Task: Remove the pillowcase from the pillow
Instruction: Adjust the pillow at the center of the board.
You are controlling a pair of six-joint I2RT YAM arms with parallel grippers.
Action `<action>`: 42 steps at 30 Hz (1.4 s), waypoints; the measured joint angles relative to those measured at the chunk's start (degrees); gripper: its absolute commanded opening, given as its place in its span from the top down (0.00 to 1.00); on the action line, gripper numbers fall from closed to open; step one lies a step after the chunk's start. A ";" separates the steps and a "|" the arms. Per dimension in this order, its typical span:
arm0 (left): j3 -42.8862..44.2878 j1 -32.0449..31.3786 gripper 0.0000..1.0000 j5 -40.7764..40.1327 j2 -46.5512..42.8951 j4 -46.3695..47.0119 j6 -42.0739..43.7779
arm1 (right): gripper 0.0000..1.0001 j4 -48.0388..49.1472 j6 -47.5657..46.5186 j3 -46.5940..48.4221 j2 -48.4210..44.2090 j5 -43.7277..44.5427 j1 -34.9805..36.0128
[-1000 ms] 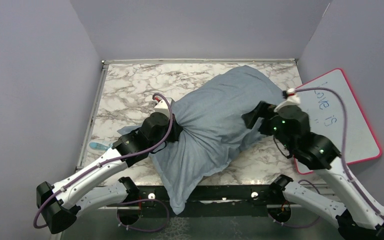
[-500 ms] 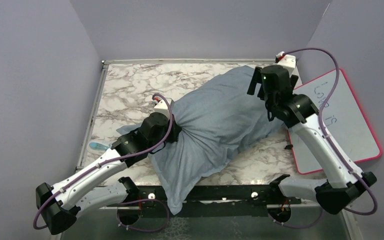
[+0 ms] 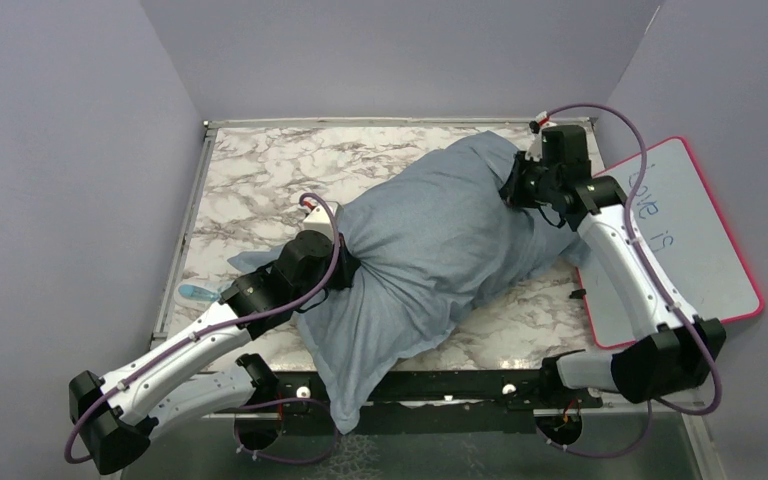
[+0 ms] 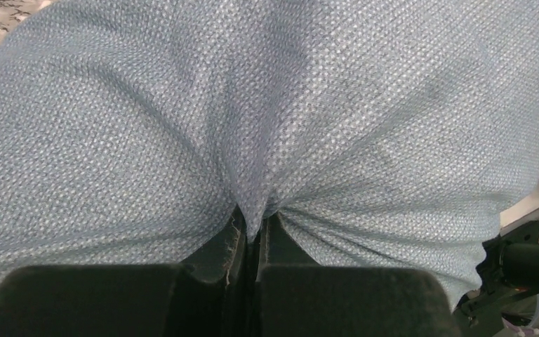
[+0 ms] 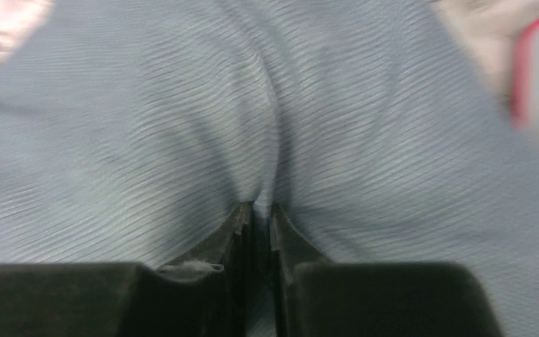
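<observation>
The grey-blue pillowcase [image 3: 430, 250] lies diagonally across the marble table, bulging with the pillow, which is hidden inside it. My left gripper [image 3: 345, 268] is shut on a pinched fold of the pillowcase [image 4: 253, 140] at its left side; cloth is bunched between the jaws [image 4: 256, 232]. My right gripper [image 3: 516, 188] is at the far right corner of the pillowcase [image 5: 267, 105], shut on a ridge of the cloth [image 5: 261, 210]. The pillowcase's near end hangs over the table's front edge [image 3: 355, 400].
A pink-rimmed whiteboard [image 3: 690, 240] with blue writing lies at the right, next to the right arm. A small light-blue object [image 3: 195, 293] sits on the table [image 3: 250, 180] by its left edge. Grey walls close in the left, back and right.
The right gripper, open above the far corner half a second ago, has come down and shut on the cloth there. Before that it moved from the pillow's right side toward the back. Left arm barely moved.
</observation>
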 measured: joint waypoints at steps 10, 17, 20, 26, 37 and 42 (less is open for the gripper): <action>1.22 0.04 1.00 -0.35 4.44 -0.20 0.24 | 0.99 2.29 -2.86 -0.44 -13.27 -23.08 0.24; 4.61 0.35 1.00 -1.88 6.16 -1.05 3.93 | 0.99 -0.94 -0.61 -0.76 -10.12 -8.74 0.26; 11.15 3.10 1.00 -2.62 10.71 -3.28 8.20 | 0.99 0.02 0.15 -2.97 -10.01 -10.08 0.11; 27.17 16.85 1.00 2.27 24.81 -4.28 18.71 | 0.99 4.46 4.22 -17.00 -17.49 -22.82 0.26; 45.11 26.43 0.13 3.98 42.40 -5.01 25.05 | 0.73 1.16 3.43 -17.11 -24.96 -29.83 0.57; 38.45 29.88 0.01 2.89 33.88 -4.98 23.21 | 0.33 -5.09 3.06 -12.90 -23.47 -10.03 0.68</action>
